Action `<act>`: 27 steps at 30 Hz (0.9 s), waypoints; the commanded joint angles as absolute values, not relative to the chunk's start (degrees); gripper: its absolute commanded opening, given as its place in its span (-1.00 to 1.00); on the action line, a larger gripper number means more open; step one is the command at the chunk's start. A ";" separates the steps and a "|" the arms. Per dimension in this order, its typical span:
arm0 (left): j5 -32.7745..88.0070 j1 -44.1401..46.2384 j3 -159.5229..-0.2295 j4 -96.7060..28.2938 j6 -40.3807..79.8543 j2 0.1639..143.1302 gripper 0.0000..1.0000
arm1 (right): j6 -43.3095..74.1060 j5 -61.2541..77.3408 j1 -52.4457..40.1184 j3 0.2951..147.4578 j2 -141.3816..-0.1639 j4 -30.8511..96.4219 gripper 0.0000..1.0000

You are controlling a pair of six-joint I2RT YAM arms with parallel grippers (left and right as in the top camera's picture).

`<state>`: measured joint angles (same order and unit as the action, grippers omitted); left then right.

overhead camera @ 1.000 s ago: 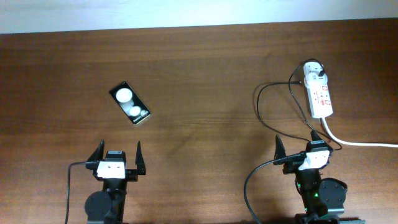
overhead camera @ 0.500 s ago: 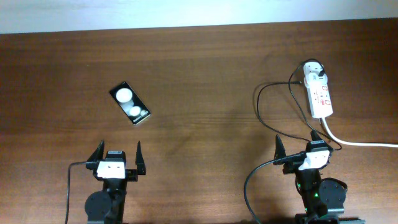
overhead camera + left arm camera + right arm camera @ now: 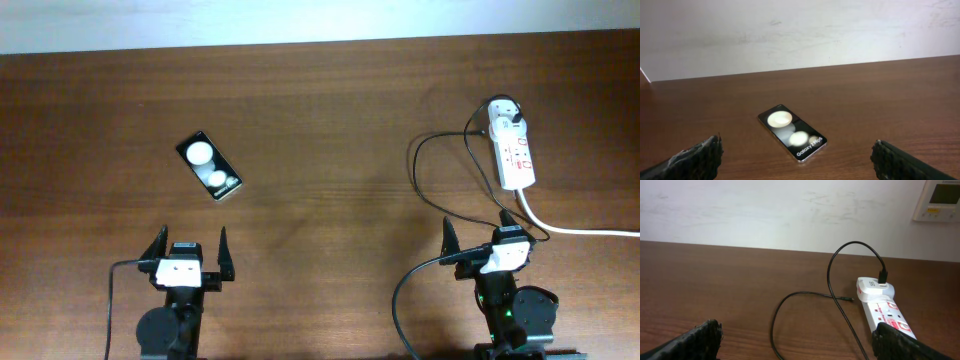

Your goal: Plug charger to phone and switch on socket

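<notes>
Nothing has moved: left hand (image 3: 191,240) and right hand (image 3: 478,230) wait, fingers apart, at the desk (image 3: 330,90) edge, seemingly each facing its job, phone (image 3: 209,165) before the left, charger (image 3: 505,118) seated in the socket (image 3: 517,158) before the right

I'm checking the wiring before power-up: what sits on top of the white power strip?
A white adapter block sits at one end of the white power strip, thin black cable entering it. Its pins and outlet are covered.

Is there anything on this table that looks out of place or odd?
Nothing is damaged or spilled. Only the phone lies at a slant, far from the charger, whose free tip rests beside the socket.
</notes>
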<state>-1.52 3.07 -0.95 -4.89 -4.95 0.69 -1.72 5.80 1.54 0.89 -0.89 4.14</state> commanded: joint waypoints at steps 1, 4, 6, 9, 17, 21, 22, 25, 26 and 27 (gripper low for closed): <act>-0.89 2.94 -0.62 -4.93 -5.48 0.78 0.98 | -1.72 5.32 1.91 0.32 -0.40 4.03 0.97; -1.48 2.94 -0.64 -4.75 -5.48 0.78 0.98 | -1.69 5.32 1.91 0.32 -0.40 4.03 0.97; -0.67 2.94 -0.62 -4.95 -5.48 0.78 0.98 | -1.69 5.32 1.91 0.32 -0.40 4.03 0.97; -0.64 2.94 -1.48 -6.22 -2.59 0.78 0.99 | -1.72 5.32 1.91 0.32 -0.40 4.03 0.97; -0.21 2.94 -11.97 -20.36 -0.64 0.78 0.98 | -1.72 5.32 1.91 0.32 -0.40 4.03 0.97; -0.23 2.94 -17.87 -26.22 -0.69 0.78 0.98 | -1.72 5.32 1.91 0.32 -0.40 4.03 0.97; -0.23 2.94 -19.29 -27.62 -0.69 0.78 0.98 | -1.69 5.32 1.91 0.32 -0.40 4.03 0.97; -0.43 2.94 -26.65 -33.67 -0.69 2.55 0.98 | -1.72 5.32 1.91 0.32 -0.40 4.03 0.97; -0.45 2.94 -29.32 -35.40 -0.69 4.08 0.98 | -1.72 5.32 1.91 0.32 -0.40 4.03 0.97; -0.43 2.94 -31.68 -36.69 -0.69 5.72 0.98 | -1.69 5.32 1.91 0.32 -0.40 4.03 0.97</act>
<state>-0.84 3.07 -26.17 -34.81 -1.37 2.44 -1.69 5.80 1.54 0.89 -0.91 4.10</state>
